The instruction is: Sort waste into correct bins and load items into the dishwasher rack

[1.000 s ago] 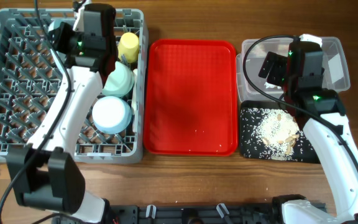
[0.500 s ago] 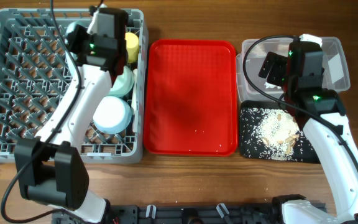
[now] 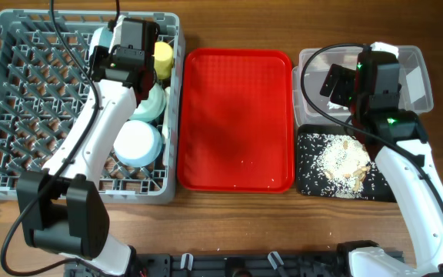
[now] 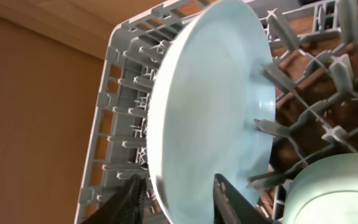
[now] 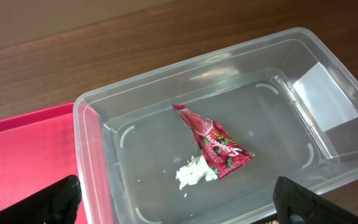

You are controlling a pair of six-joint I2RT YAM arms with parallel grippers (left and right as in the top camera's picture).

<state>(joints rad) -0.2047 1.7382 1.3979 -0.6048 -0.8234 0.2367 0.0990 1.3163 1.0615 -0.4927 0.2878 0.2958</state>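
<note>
1. The left arm [image 3: 91, 146] reaches from its base at the near edge well out toward the far side, its white links slanting rightward as they go.
2. The left wrist [image 3: 129, 50] sits at the far end of that reach, a black block turned down.
3. The left gripper [image 4: 182, 202] has its two dark fingers [image 4: 232, 199] standing partly apart, not pressed together.
4. The right arm [image 3: 406, 169] climbs from the near right corner and leans slightly left.
5. The right wrist [image 3: 379, 77] is bent forward and down, with a green light glowing on it.
6. The right gripper [image 5: 179, 208] hangs with its jaws spread wide, gripping nothing. Only its black fingertips [image 5: 61, 198] show low in its own camera.
</note>
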